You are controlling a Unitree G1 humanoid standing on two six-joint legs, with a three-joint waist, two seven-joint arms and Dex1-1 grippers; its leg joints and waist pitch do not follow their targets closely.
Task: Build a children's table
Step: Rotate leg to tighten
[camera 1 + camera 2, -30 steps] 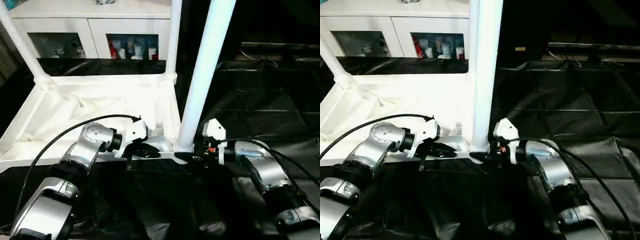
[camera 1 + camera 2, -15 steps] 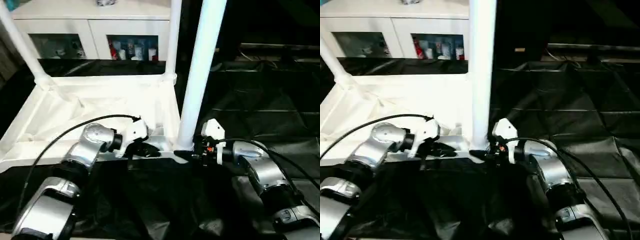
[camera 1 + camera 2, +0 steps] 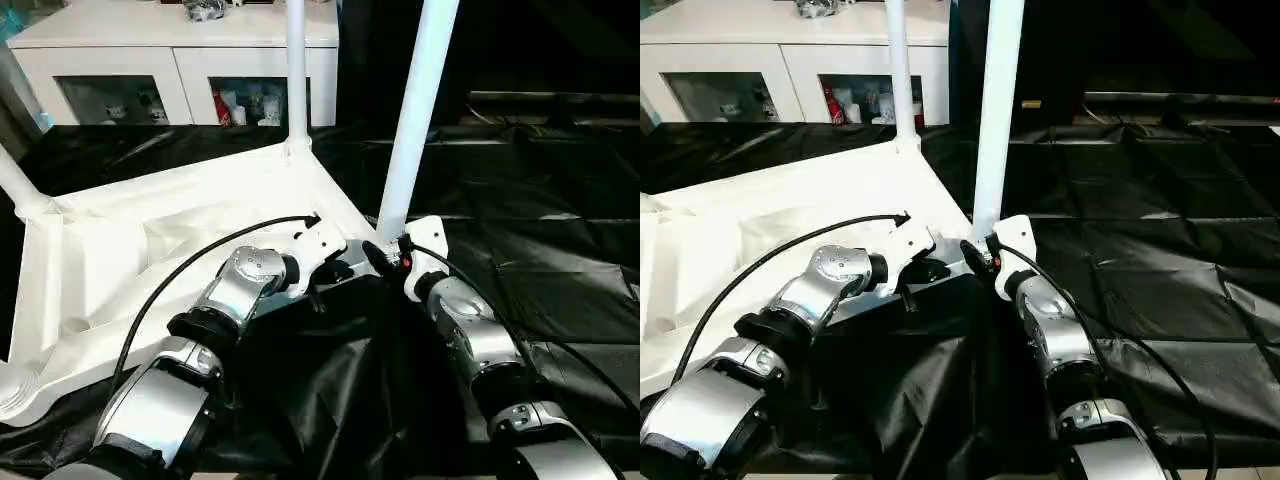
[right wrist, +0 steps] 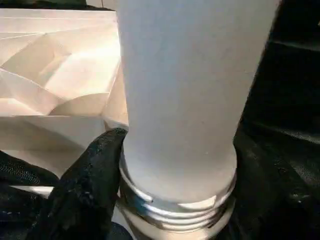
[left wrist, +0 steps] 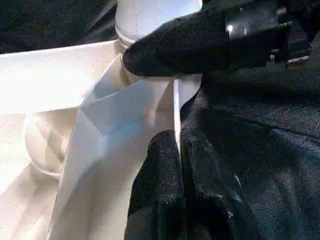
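Black sheeting (image 3: 540, 250) covers the whole work surface, creased into flat panels, and lies bare across the robot's right side and behind the table. Beyond its far edge stands a white cabinet (image 3: 180, 50) with glass doors, small coloured items behind the panes.

The children's table (image 3: 150, 250) lies upside down on the sheeting on the robot's left, its rimmed underside facing up and turned at an angle, so that one rounded corner points toward the two grippers. Three legs rise from corner sockets: the near leg (image 3: 415, 110) at that corner, a far leg (image 3: 296, 70) in front of the cabinet, and a third at the left edge of the view (image 3: 18, 185). A fourth socket shows at the lower left corner (image 3: 15, 390).

The right gripper (image 3: 385, 257) stands at the base of the near leg with its black fingers (image 4: 87, 190) set wide on either side of it, just above the threaded collar (image 4: 175, 205); one pad touches the leg, the other is hidden.

The left gripper (image 3: 335, 272) is clamped on the thin rim (image 5: 176, 115) of the tabletop just beside the same corner, its fingers (image 5: 160, 185) pressed together over the edge.
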